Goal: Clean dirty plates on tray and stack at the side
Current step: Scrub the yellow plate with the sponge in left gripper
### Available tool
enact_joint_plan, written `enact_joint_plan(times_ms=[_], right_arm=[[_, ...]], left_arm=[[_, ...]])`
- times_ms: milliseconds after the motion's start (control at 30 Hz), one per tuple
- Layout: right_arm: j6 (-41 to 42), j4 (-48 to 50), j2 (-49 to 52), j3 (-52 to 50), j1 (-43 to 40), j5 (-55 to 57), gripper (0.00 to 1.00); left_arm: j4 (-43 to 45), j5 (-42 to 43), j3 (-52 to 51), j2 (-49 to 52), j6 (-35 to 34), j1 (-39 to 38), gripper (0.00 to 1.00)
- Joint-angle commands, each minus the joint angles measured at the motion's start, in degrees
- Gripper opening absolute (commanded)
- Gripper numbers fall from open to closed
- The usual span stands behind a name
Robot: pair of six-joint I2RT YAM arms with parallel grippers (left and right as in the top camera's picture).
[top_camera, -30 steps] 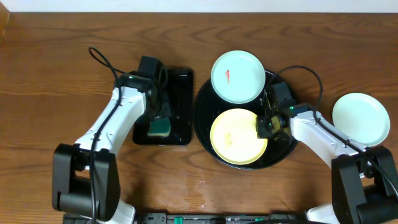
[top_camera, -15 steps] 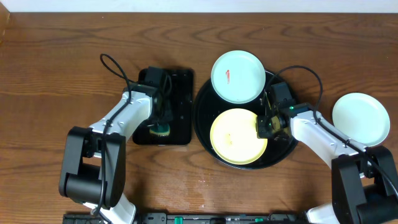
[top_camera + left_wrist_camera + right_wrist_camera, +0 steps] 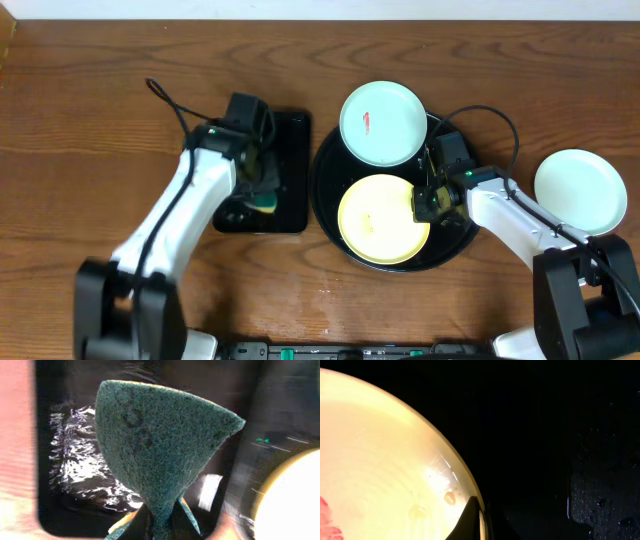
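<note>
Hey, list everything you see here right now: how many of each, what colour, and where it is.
table: one, brown wood, under everything.
round tray: one, glossy black, middle of the table.
rectangular tray: one, black, left of the round tray.
smeared mint plate: one, pale mint with a red streak, overlapping the round tray's far rim.
plain mint plate: one, pale mint, on the table right of the round tray.
yellow plate: one, pale yellow with a red smear, inside the round tray.
sponge: one, green over yellow, above the rectangular tray.
left gripper: one, black, shut on the sponge.
right gripper: one, black, pinching the yellow plate's rim.
</note>
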Motion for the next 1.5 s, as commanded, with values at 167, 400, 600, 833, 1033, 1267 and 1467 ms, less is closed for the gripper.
enact_joint_plan(times_ms=[167, 400, 600, 833, 1033, 1267, 1467], right_arm=[[11.0, 0.2, 1.0, -0.4, -0.5, 4.0, 0.01], [12.4, 0.1, 1.1, -0.4, -0.3, 4.0, 0.01], [12.4, 0.0, 1.1, -0.4, -0.3, 4.0, 0.01], [12.4, 0.0, 1.1, -0.4, -0.3, 4.0, 0.01], [12.3, -0.6, 1.1, -0.4, -0.3, 4.0, 0.01], [12.2, -0.7, 1.1, -0.4, -0.3, 4.0, 0.01], [12.2, -0.9, 1.1, -0.4, -0.3, 4.1, 0.01]], left_arm=[[2.7, 6.6, 0.2, -1.7, -10.1, -12.5, 0.08], [14.6, 6.6, 0.0, 6.3, -17.0, -23.7, 0.07], [23.9, 13.0, 0.0, 16.6, -21.6, -27.9, 0.08], [27.4, 18.5, 0.0, 23.1, -21.4, -28.3, 0.07], [17.4, -1.7, 0.2, 22.5, -19.5, -24.6, 0.07], [4.3, -23.5, 3.7, 22.4, -17.2, -23.3, 0.08], [4.3, -25.6, 4.5, 22.4, -17.2, -23.3, 0.07]])
